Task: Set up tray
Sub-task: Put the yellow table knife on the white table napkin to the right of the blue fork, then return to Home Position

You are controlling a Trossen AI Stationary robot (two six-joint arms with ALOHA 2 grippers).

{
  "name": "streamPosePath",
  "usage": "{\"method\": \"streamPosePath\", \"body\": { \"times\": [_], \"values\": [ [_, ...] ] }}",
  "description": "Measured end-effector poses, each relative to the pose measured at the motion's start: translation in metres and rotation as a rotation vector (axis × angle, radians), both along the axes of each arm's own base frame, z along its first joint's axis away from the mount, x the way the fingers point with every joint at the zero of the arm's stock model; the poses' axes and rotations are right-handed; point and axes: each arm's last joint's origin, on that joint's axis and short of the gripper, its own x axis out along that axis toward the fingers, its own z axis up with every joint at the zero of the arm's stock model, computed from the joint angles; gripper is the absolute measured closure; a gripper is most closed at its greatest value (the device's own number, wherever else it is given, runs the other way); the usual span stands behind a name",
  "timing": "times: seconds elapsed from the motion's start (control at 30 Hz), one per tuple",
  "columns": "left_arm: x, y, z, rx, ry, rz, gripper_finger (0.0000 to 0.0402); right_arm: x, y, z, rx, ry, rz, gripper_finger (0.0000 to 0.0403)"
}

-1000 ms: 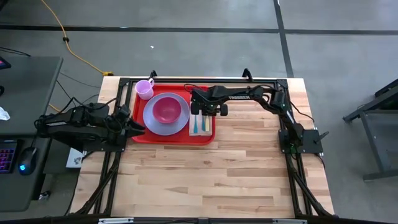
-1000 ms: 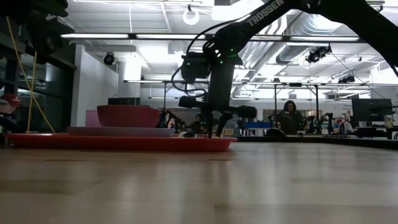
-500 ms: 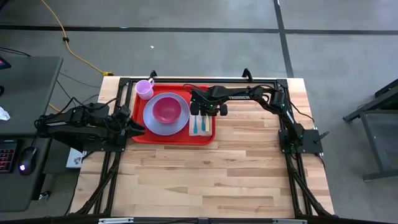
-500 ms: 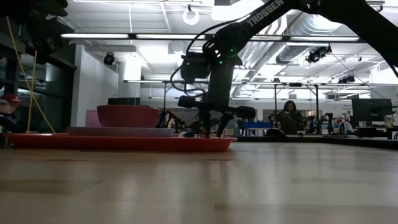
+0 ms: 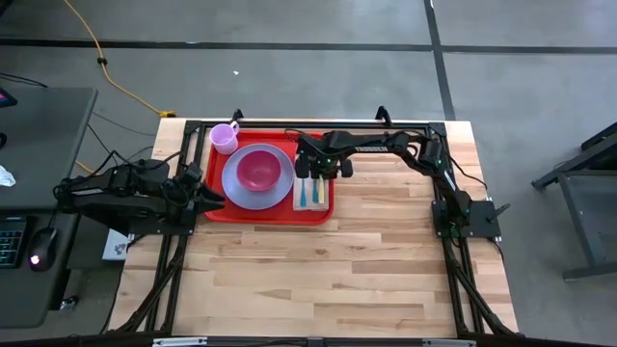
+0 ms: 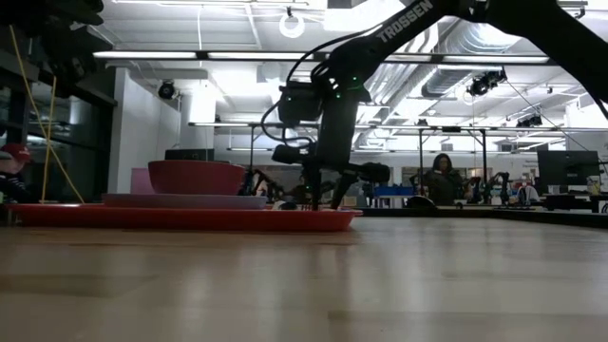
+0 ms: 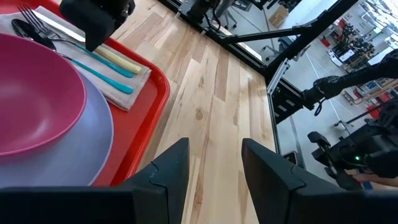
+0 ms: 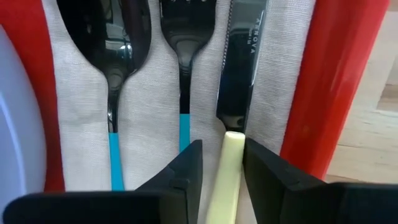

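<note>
Your red tray (image 5: 214, 210) sits at the far-left part of the table (image 5: 366, 260), toward 11 o'clock from its centre. On it you have a lavender plate (image 5: 234, 192) carrying a pink bowl (image 5: 258, 170), with a small lilac cup (image 5: 225, 137) at the plate's 11 o'clock. At the plate's 3 o'clock a beige napkin (image 8: 81, 124) holds a teal-handled spoon (image 8: 113, 68), a teal-handled fork (image 8: 183, 56) and a cream-handled knife (image 8: 239, 74), side by side. Your right gripper (image 5: 318, 172) hangs directly over that cutlery, fingers (image 8: 180, 180) slightly apart, straddling the knife handle without closing on it. Your left gripper (image 5: 214, 200) waits at the tray's near-left edge, fingers (image 7: 168, 180) spread apart, holding nothing.
</note>
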Motion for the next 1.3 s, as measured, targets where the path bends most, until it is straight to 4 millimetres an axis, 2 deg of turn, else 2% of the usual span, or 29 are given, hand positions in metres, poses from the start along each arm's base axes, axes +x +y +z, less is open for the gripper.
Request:
{"method": "streamPosePath", "body": {
  "times": [0.3, 0.57, 0.8, 1.1, 1.3],
  "values": [
    [0.000, 0.000, 0.000, 0.000, 0.000, 0.000, 0.0222, -0.003, -0.006, 0.013, 0.002, -0.048, 0.010, 0.0308],
    [0.000, 0.000, 0.000, 0.000, -0.001, 0.000, 0.0222, -0.011, -0.005, 0.050, -0.090, -0.101, 0.003, 0.0309],
    [0.000, 0.000, 0.000, -0.012, 0.000, -0.003, 0.0222, -0.028, 0.002, 0.108, -0.225, -0.208, -0.002, 0.0309],
    [0.000, -0.001, 0.000, -0.048, 0.004, -0.013, 0.0222, -0.072, 0.029, 0.203, -0.563, -0.349, 0.120, 0.0309],
    [0.000, -0.001, 0.000, -0.145, 0.015, 0.023, 0.0222, -0.101, 0.050, 0.243, -0.799, -0.328, 0.253, 0.0309]
  ]
}}
